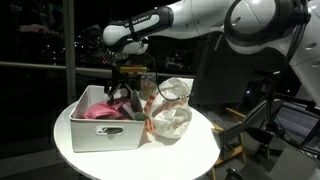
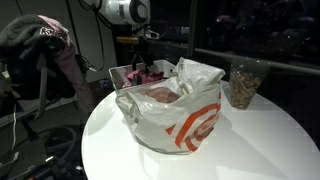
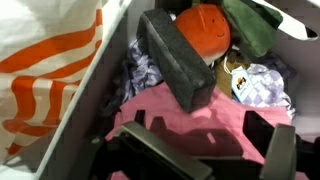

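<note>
Gripper (image 3: 210,145), jaws spread, hangs over pink cloth (image 3: 175,108) in bin (image 1: 100,135). Black block (image 3: 175,60) at 12 o'clock; bag (image 3: 45,70) at 9 o'clock.

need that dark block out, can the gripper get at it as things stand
Probably yes: the open gripper hangs over the bin, and the dark block lies uncovered on the pink cloth.

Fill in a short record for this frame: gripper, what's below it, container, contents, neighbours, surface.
gripper: gripper open, holds nothing, hovers inside the bin's mouth
below it: pink cloth; black block just ahead
container: white bin
other contents: orange ball, green cloth, patterned cloth
beside the bin: white plastic bag with orange print
further off: glass jar, upright
surface: round white table
</note>
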